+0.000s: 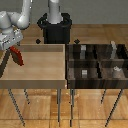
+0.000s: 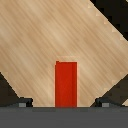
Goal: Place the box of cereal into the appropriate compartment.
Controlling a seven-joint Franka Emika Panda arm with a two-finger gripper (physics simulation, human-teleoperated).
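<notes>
My arm reaches down at the exterior view's left; my gripper (image 1: 15, 45) is open above the box of cereal (image 1: 18, 56), which rests in the light wooden bin's (image 1: 37, 75) left part; the dark compartment bin (image 1: 97, 65) sits right.

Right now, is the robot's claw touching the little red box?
Not touching. In the exterior view the box of cereal stands in the light wooden bin, below the gripper. The wrist view shows it clear of the open fingers.
</notes>
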